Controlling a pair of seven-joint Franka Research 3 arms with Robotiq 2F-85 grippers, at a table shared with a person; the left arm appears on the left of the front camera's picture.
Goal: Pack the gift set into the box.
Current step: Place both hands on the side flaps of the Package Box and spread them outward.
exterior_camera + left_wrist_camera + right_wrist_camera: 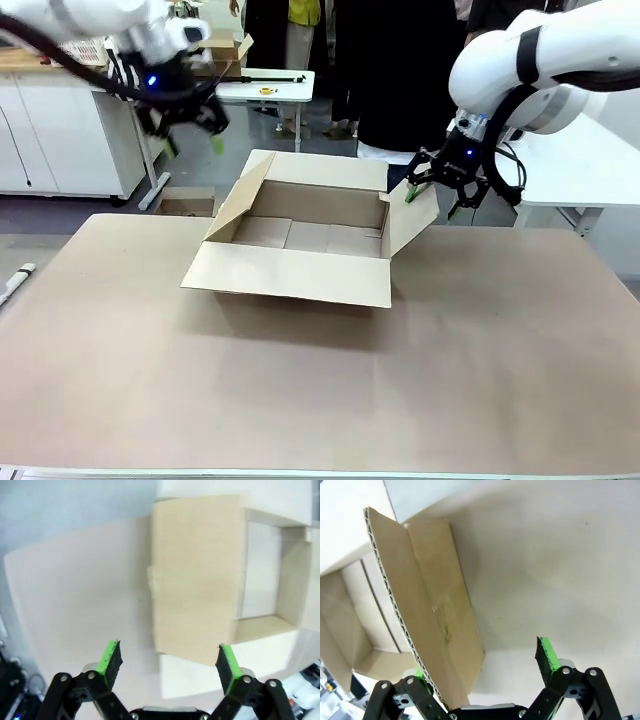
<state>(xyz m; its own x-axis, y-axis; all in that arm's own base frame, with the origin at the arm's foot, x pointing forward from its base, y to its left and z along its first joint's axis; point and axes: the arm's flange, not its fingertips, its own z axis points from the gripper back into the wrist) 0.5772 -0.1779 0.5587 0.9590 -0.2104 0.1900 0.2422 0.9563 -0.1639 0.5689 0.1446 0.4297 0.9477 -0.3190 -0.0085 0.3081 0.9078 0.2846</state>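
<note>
The broad brown-topped table (320,400) carries one task item: the large plain brown corrugated cardboard box (300,275), which sits toward the middle of the far edge, open and with a bare floor. Its near flap is folded out and down toward the table, while its left flap (240,200) and right flap (410,225) stand up and lean. This looks like the main hazard, because a basket only a little narrower than the box could catch on those flaps and jam or tilt on the way in. A person in dark clothes (400,80) stands just behind the far edge, close enough that a handover over the box would crowd both arms. The black, green-padded right gripper (432,190) has its jaws wide apart astride the top edge of the right flap; a sideways pull from there would likely crease the flap or drag the light, empty box. The left gripper (195,140) hangs high above the left flap, jaws also spread and holding nothing. A white side table (265,88) stands beyond the person, a small cardboard piece (187,205) lies past the far edge, and a small white object (15,280) rests at the left edge.
</note>
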